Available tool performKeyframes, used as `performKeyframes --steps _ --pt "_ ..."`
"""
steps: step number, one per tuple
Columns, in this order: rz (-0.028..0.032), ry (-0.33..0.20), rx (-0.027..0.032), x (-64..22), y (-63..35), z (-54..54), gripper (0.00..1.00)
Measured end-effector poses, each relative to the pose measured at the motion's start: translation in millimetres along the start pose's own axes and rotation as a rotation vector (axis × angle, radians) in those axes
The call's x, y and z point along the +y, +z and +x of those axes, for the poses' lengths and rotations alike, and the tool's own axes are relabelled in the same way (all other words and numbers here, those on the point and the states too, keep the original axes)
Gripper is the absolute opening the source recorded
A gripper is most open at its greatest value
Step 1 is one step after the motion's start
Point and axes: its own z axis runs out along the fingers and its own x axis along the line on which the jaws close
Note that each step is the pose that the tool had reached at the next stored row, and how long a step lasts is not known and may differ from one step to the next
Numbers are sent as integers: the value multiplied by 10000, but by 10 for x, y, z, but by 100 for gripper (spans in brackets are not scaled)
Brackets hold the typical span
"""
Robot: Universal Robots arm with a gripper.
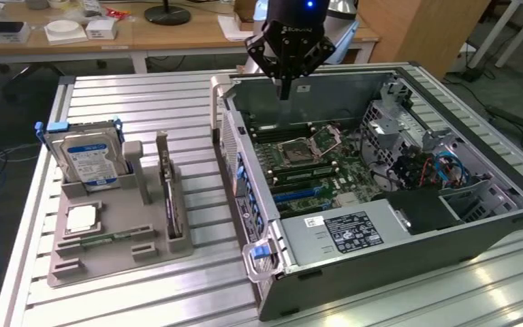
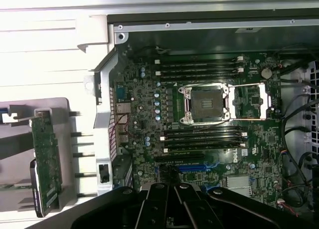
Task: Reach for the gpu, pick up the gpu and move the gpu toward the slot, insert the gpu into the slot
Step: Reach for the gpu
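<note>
The gpu [image 1: 167,187] stands on edge in a grey holder [image 1: 116,262] on the table, at the exterior view's left of the open computer case [image 1: 380,238]. In the wrist view the gpu [image 2: 47,159] appears as a green card beside the case wall. My gripper [image 1: 284,92] hangs above the far end of the case, over the motherboard, well apart from the gpu. Its fingers [image 2: 160,206] are shut with nothing between them. The blue slot [image 1: 298,195] lies on the motherboard below the processor socket, and the slot [image 2: 197,166] sits close to my fingertips in the wrist view.
The holder also carries a blue-labelled hard drive [image 1: 84,160], a processor chip [image 1: 82,218] and a small memory stick [image 1: 107,240]. Inside the case are a power supply [image 1: 343,231], cables [image 1: 434,167] and a drive cage. A wooden desk [image 1: 152,37] stands behind the table.
</note>
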Motion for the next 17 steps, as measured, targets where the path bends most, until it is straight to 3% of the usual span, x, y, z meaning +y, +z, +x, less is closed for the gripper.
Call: performKeyframes --steps 17 --pt "1 0 8 -3 1 41 10"
